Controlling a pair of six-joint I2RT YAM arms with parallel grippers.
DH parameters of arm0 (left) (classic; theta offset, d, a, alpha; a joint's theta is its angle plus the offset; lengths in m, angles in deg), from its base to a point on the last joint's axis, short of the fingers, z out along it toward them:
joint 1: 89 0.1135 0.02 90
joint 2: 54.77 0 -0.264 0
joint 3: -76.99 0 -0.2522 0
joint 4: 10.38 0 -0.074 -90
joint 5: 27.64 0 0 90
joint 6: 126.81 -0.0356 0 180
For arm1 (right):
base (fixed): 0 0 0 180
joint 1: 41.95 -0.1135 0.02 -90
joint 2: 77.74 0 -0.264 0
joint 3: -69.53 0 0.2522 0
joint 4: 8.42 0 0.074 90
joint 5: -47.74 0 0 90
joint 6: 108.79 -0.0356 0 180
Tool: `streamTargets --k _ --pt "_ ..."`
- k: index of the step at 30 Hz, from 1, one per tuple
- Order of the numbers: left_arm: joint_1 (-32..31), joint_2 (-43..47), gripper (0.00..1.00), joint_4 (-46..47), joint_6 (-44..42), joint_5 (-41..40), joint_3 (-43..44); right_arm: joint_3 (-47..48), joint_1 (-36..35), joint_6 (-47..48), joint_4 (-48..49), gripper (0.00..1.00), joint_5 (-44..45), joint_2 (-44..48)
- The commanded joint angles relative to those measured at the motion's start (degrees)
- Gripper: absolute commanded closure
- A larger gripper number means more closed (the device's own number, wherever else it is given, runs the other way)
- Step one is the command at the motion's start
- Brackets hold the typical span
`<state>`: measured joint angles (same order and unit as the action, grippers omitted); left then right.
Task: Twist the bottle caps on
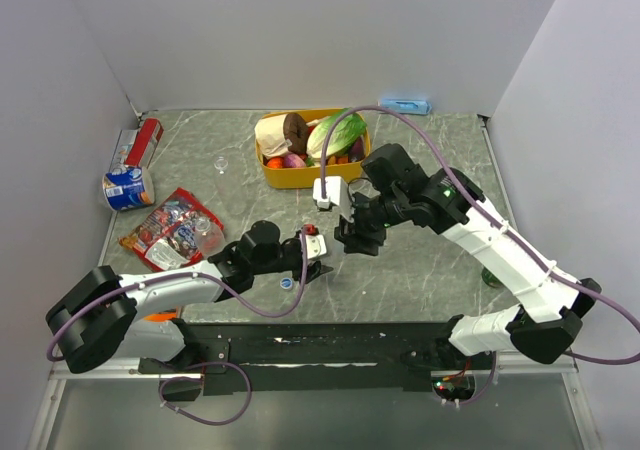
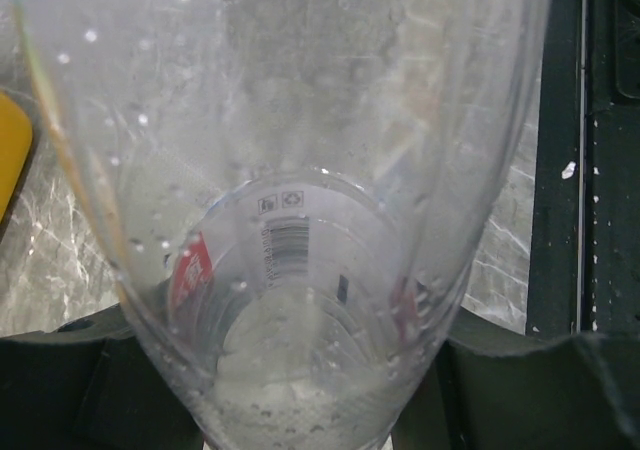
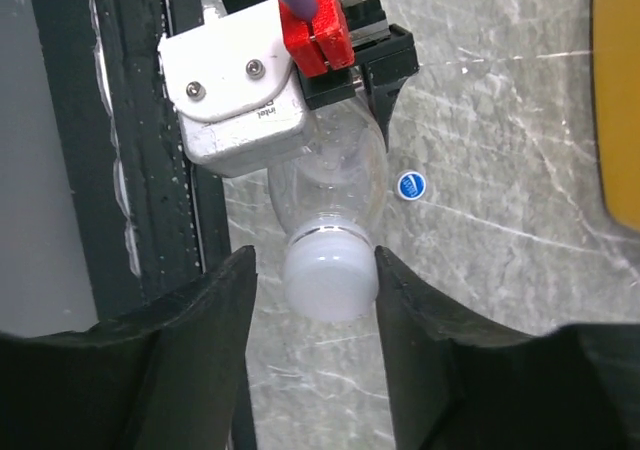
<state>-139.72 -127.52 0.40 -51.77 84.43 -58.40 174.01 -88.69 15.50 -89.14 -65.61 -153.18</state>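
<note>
My left hand [image 1: 322, 260] is clamped on bottle [image 3: 335, 175]; my right hand [image 3: 313, 270] stands apart around whitish cap [image 3: 330, 288]. If barely threaded, cap could tilt and drop.

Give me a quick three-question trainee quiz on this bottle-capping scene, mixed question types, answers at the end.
1. True or false: the left gripper holds the clear bottle.
2. Which colour is the cap on the bottle's neck, flanked by the fingers of the right gripper? A blue, B white, C red.
3. Fill in: a blue cap lies loose on the ___.

Key: 1 true; 2 B; 3 table.
</note>
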Motion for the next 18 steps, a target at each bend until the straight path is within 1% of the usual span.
streamTargets --k 1,3,4,5,8,11,12,13,14,15,17,18 --pt "0.3 0.5 0.99 7.6 3.6 -2.2 1.2 1.6 -0.7 -4.7 -3.0 0.34 -0.7 -0.7" --pt "0.3 0.4 0.99 6.9 3.7 -1.9 1.1 2.3 -0.5 -5.0 -3.2 0.25 0.8 -0.1" --pt "0.3 0.4 0.99 6.3 3.6 -1.8 1.1 2.4 -0.5 -5.3 -3.3 0.02 1.6 0.7" --pt "0.4 0.2 0.99 6.1 3.5 -1.7 1.1 2.3 -0.3 -5.5 -3.2 0.00 2.6 1.3" --pt "1.2 -0.5 0.99 5.2 3.5 -0.3 1.9 0.6 1.6 -5.8 -2.4 0.00 6.4 4.3" --pt "2.5 -1.4 0.99 4.7 2.9 1.3 3.2 -2.0 6.9 -3.4 -1.5 0.00 7.0 7.2" --pt "2.9 -1.6 0.99 4.6 2.6 1.8 3.8 -1.9 11.6 -0.6 -1.6 0.00 4.3 7.6" --pt "3.3 -2.0 0.99 4.3 2.0 3.3 4.0 -0.8 14.1 1.5 -3.2 0.01 2.3 7.6" --pt "3.5 -2.0 0.99 3.5 0.3 4.0 4.5 0.7 16.2 4.1 -4.2 0.03 -0.6 7.5" --pt "3.7 -2.1 0.99 2.8 -0.8 4.7 4.7 4.2 19.2 11.3 -5.5 0.12 -5.7 7.2" --pt "4.0 -2.6 0.99 1.4 -3.7 6.4 5.4 6.7 19.4 19.3 -8.7 0.21 -8.6 7.1" --pt "4.0 -2.7 0.99 1.0 -4.6 6.9 5.6 7.4 19.2 25.9 -9.1 0.27 -9.8 7.4"
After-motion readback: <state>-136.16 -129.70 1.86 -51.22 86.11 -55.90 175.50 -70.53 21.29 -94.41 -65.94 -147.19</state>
